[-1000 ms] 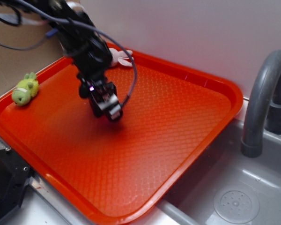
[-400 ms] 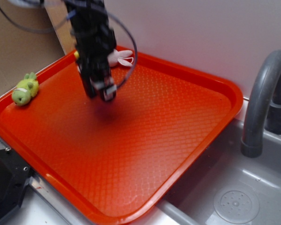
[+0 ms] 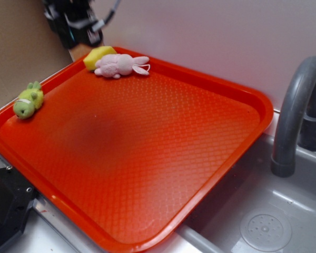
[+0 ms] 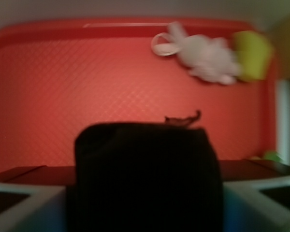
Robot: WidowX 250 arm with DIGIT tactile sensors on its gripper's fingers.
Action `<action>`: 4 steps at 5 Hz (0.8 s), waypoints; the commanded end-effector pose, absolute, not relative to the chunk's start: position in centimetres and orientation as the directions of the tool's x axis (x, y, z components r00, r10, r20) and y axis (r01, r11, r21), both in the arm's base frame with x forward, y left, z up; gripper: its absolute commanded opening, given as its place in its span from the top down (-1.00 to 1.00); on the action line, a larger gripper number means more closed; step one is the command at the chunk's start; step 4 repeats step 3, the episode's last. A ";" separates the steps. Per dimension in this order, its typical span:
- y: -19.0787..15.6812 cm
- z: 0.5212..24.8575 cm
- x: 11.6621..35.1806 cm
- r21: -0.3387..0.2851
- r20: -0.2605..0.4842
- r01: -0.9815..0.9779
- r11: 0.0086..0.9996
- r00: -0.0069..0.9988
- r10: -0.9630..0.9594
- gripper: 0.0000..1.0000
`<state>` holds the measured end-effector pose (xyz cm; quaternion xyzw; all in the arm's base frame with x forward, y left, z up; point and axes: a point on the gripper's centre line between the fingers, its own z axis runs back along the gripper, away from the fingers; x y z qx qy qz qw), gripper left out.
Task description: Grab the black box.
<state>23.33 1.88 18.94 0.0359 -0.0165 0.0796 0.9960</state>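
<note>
End effector [image 3: 76, 26]: raised above the tray's far left corner, closed on the black box [image 4: 145, 176], which sits between its fingers. Tray [image 3: 242, 100]: red, carrying a pink bunny [image 3: 118, 65], yellow block [image 3: 97, 55], green plush [image 3: 27, 101]. Faucet [image 3: 295, 116]: right.

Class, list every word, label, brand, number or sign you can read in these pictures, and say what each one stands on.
None can be read.
Red tray: a woven pattern only, no writing.
Pink bunny, yellow block, green toy: no labels in view.
Black box in the tool: blurred, no marks visible.
</note>
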 end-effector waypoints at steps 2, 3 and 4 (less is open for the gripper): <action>-0.1 29.2 18.7 -0.016 0.200 -0.266 0.964 0.944 0.264 1.00; 0.0 27.8 18.9 0.035 0.192 -0.264 0.964 0.948 0.253 1.00; 0.0 27.8 18.9 0.035 0.192 -0.264 0.964 0.948 0.253 1.00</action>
